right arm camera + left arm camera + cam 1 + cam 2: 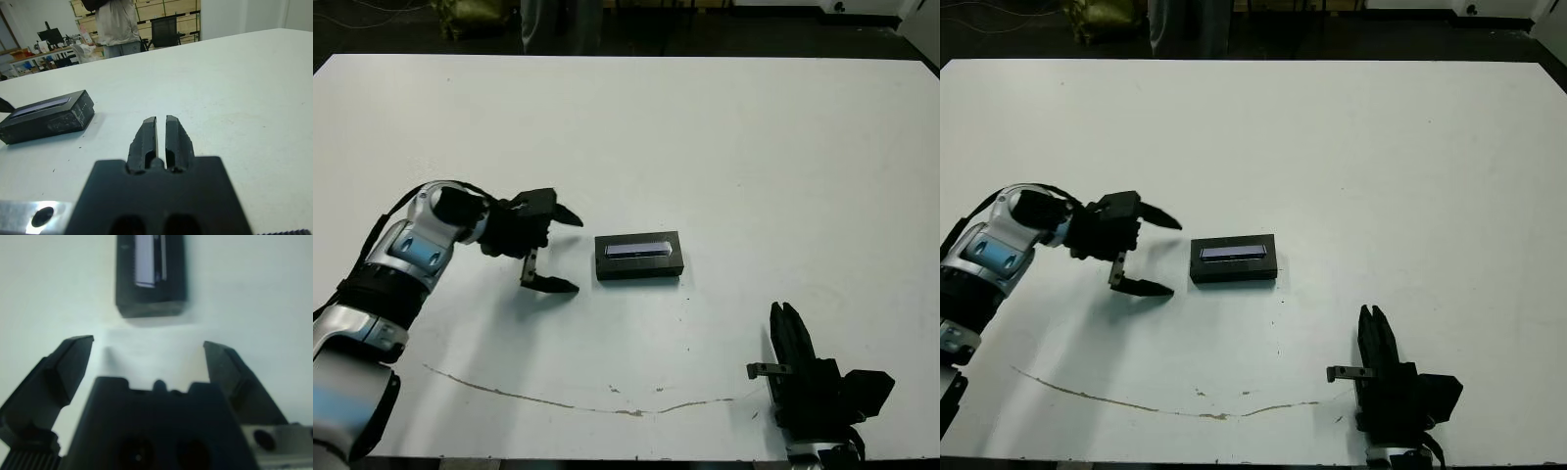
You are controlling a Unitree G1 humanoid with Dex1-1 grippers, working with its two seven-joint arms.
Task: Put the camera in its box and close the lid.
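A black rectangular lid (638,255) with a long grey glossy strip on top lies flat near the table's middle, as one closed block. The box and the camera are hidden; no white lining shows. My left gripper (578,255) is open just to the left of the lid, its fingers spread toward the lid's short end without touching it. In the left wrist view the lid (150,274) lies a short way beyond the open fingertips (80,340). My right gripper (785,308) is shut and holds nothing, near the front edge, right of the lid (46,115).
A thin brown scratch line (558,399) runs along the white table (754,147) near its front edge. Beyond the far edge a person (117,22) stands next to a dark chair (164,30) and shelves.
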